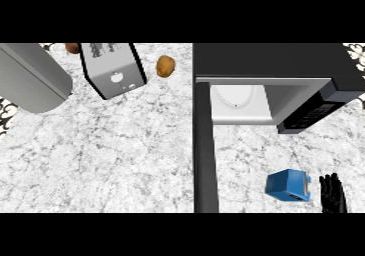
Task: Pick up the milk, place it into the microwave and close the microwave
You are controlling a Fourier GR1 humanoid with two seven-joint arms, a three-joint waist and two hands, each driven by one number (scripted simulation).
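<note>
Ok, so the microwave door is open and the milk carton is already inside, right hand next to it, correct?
Not quite. The head view shows the blue milk carton on the counter in front of the microwave, not inside it. The microwave door is open, and the right hand is next to the carton.
</note>
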